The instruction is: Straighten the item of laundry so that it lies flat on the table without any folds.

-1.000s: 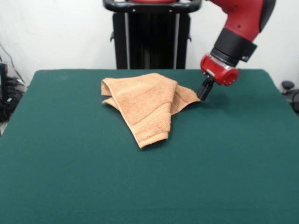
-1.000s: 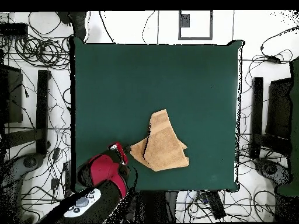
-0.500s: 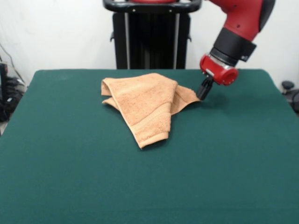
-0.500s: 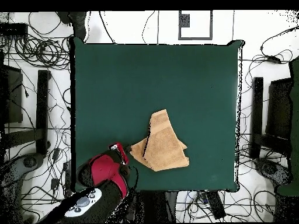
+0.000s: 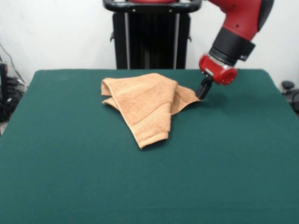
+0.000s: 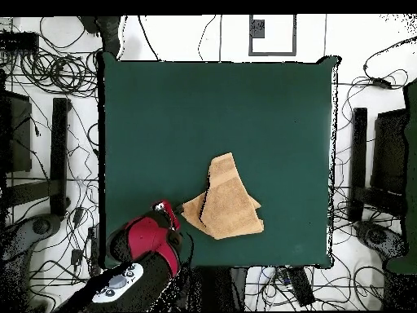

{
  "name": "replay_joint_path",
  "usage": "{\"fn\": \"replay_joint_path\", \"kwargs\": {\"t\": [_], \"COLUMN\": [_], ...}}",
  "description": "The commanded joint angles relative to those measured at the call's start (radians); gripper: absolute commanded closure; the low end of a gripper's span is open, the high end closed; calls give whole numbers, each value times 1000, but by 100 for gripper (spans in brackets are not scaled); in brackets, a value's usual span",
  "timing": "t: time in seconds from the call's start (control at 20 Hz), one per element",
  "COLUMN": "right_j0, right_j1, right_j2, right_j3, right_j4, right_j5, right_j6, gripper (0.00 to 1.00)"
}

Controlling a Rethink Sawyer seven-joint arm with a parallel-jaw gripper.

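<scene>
The item of laundry [image 5: 145,105], a light orange-tan towel, lies crumpled and folded over itself on the far half of the green table [image 5: 93,186]. One folded flap points toward the front, and a thin corner stretches out to the right. My gripper [image 5: 202,94] comes down at a slant and its black tip sits right at that right-hand corner, touching or nearly touching it. In the overhead view the towel [image 6: 226,204] lies near the table's [image 6: 204,114] lower edge, with the gripper [image 6: 173,218] at its left corner.
A black pedestal [image 5: 152,35] stands behind the table's far edge. Cables and black stands [image 6: 57,147] surround the table on the floor in the overhead view.
The gripper has barely moved in the front view, staying at the towel's corner. The towel's shape looks the same.
</scene>
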Motion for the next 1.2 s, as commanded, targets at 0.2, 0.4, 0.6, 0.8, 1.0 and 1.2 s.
{"fn": "replay_joint_path", "kwargs": {"t": [0.2, 0.4, 0.6, 0.8, 1.0, 1.2], "right_j0": [15, 11, 46, 26, 25, 11], "right_j1": [-32, -33, -2, -26, -17, 24], "right_j2": [104, 121, 71, 90, 91, 87], "right_j3": [27, 30, 23, 38, 33, 15], "right_j4": [-11, -17, 18, 7, 11, 17], "right_j5": [7, -11, -39, -28, -19, 3], "right_j6": [63, 60, 99, 91, 91, 84], "gripper": [0, 0, 0, 0, 0, 0]}}
